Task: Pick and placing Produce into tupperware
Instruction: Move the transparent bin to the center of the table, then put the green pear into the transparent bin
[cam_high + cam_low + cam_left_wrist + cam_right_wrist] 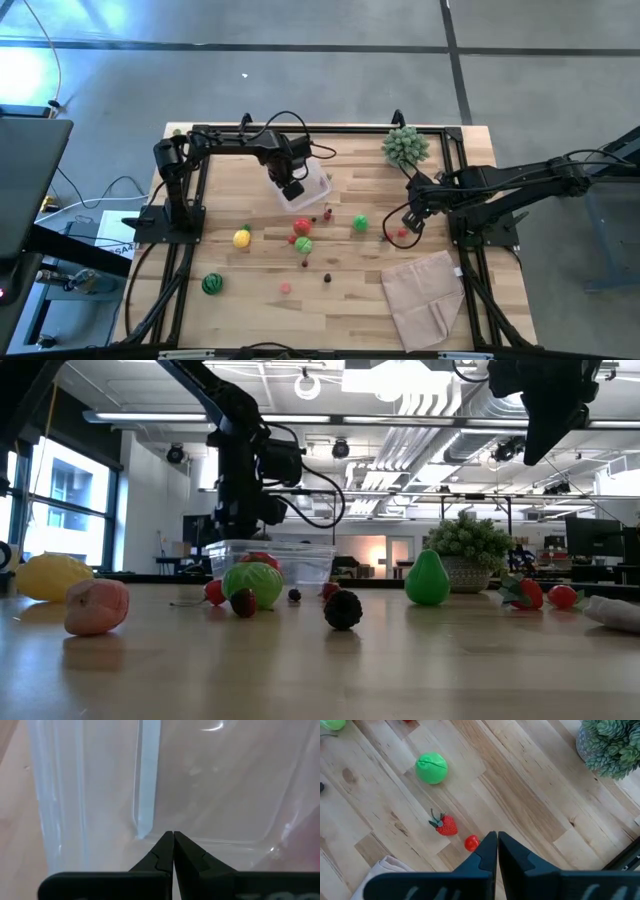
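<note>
Tupperware under my left end effector, fingers together and empty; produce lies beside it, so I part my right end effector, also together, above the strawberry.

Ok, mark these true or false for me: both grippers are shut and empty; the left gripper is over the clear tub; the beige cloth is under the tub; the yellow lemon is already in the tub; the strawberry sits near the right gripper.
1. Both grippers are shut and hold nothing. True: left gripper and right gripper have their fingers together, with nothing between.
2. The left gripper is over the clear plastic tub. True.
3. The beige folded cloth lies under the tub. False: it lies apart, by the table's near right corner.
4. The yellow toy lemon is in the tub. False: it lies on the wooden table.
5. The red toy strawberry lies near the right gripper. True.
</note>
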`<state>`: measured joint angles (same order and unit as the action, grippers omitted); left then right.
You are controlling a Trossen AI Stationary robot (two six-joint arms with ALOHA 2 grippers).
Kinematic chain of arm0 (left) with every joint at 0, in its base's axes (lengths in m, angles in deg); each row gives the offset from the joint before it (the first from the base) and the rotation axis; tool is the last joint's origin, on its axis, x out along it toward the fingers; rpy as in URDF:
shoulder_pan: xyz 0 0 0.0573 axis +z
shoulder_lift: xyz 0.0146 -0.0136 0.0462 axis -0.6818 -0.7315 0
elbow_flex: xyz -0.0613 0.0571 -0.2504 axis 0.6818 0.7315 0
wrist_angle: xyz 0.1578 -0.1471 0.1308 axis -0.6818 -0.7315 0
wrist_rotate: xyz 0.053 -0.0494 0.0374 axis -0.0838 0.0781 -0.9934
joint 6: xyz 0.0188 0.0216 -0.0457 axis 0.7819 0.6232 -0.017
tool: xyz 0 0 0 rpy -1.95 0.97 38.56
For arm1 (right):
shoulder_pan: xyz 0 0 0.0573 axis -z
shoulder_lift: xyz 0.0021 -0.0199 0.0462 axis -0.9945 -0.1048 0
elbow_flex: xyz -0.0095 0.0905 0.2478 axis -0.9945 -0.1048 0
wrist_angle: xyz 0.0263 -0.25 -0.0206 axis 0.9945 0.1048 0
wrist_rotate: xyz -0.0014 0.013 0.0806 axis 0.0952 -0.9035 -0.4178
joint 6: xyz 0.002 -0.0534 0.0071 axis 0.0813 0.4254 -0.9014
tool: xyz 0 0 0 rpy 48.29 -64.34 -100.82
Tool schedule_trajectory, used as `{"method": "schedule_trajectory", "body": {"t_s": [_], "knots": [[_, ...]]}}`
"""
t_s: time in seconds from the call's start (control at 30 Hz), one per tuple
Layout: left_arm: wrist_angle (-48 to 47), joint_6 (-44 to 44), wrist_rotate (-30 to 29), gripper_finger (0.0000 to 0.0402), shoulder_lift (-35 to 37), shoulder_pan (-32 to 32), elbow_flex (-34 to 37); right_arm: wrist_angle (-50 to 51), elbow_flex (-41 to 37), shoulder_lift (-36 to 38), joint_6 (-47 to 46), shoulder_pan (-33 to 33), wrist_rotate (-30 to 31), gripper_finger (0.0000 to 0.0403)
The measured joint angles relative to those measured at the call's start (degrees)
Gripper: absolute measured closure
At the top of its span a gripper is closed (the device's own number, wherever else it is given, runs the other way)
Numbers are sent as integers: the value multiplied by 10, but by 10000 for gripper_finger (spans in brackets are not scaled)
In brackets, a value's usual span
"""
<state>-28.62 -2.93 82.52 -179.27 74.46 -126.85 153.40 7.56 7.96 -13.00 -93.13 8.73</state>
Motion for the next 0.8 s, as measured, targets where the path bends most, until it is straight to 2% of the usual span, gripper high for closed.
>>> {"method": "schedule_trajectory", "body": {"t_s": [0.47, 0.8], "knots": [[-44, -11, -13, 401, 28, 0, 0, 0, 0, 0, 0, 0, -1, 396], [28, -24, 31, 401, 114, 0, 0, 0, 0, 0, 0, 0, -1, 396]]}}
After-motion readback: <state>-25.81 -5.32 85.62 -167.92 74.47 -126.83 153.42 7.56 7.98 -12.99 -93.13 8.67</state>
